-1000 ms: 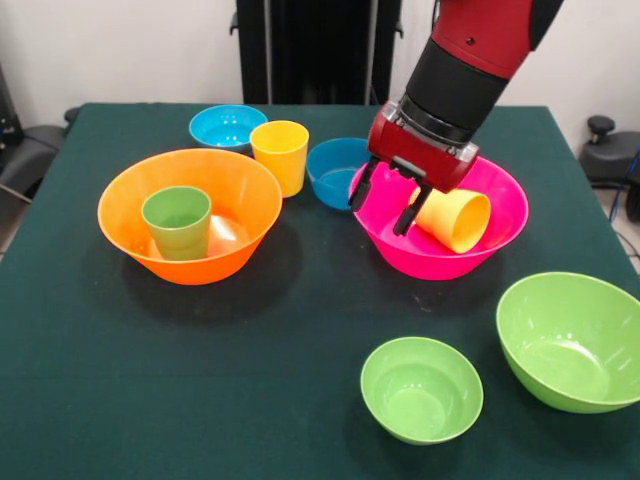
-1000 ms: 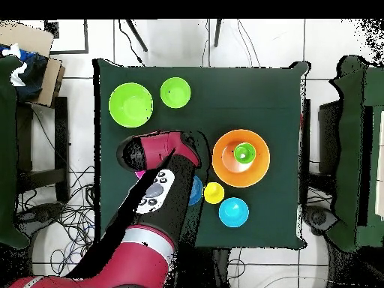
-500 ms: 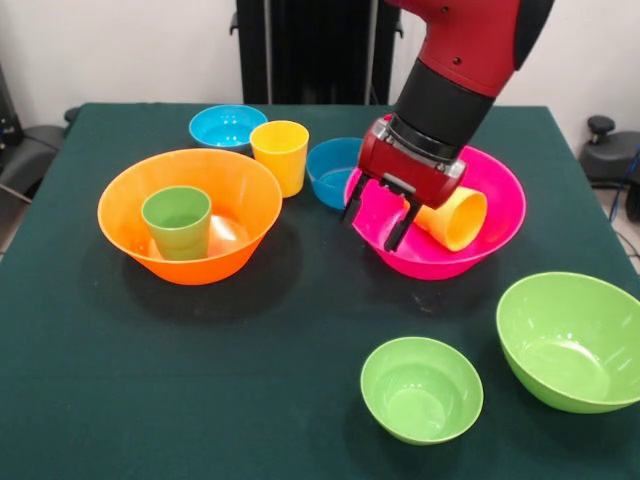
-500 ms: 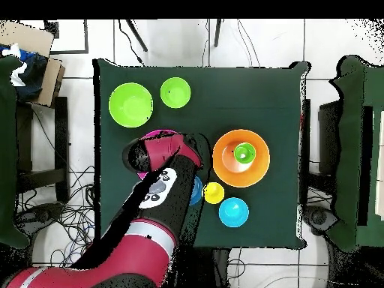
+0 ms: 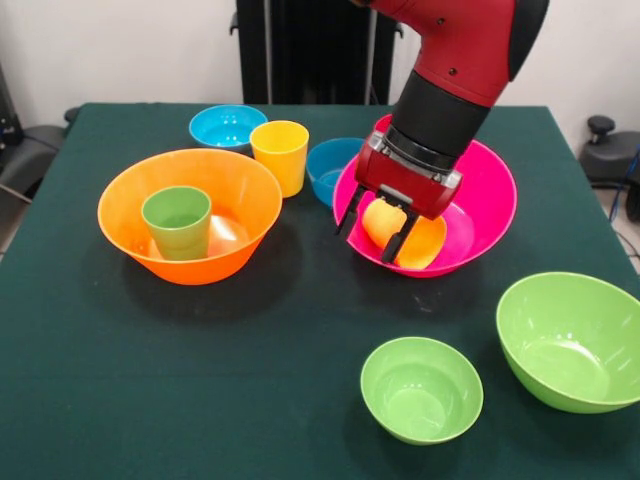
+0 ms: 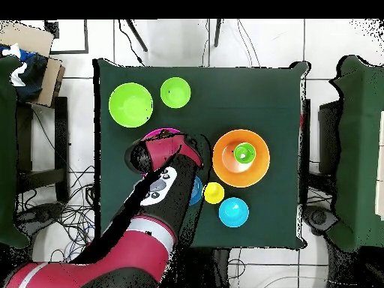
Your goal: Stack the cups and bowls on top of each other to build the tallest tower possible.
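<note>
Pincer (image 5: pixel 374 222) has shifted left — pink bowl (image 5: pixel 478 205) now tilted.

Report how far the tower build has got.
Done: only the green cup stands in the orange bowl. In hand: the open gripper is at the orange-yellow cup lying in the pink bowl. Left: the other bowls and the yellow cup sit unstacked.

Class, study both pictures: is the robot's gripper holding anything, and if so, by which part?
Nothing is held. The gripper hangs open over the pink bowl's near rim, its jaws in front of the orange-yellow cup lying inside.
</note>
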Robot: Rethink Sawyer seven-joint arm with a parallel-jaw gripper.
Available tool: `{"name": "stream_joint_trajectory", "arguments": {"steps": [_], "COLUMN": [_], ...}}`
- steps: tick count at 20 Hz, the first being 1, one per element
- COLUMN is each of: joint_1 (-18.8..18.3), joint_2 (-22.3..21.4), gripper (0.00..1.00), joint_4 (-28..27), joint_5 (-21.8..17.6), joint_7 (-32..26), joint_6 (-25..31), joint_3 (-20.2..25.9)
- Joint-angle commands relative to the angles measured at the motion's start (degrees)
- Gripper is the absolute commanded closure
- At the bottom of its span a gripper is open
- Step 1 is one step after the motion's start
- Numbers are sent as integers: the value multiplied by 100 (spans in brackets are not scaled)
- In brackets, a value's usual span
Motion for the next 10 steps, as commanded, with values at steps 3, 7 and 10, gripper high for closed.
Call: {"name": "stream_joint_trajectory", "arguments": {"steps": [3, 7, 10], "joint_1": [137, 152, 168], "joint_2": [339, 283, 260], "gripper": [0, 0, 0], "joint_4": [-224, -155, -140], "joint_5": [132, 147, 154], "joint_7": [707, 680, 682], "joint_6": [-268, -243, -224], "joint_3": [318, 310, 302]}}
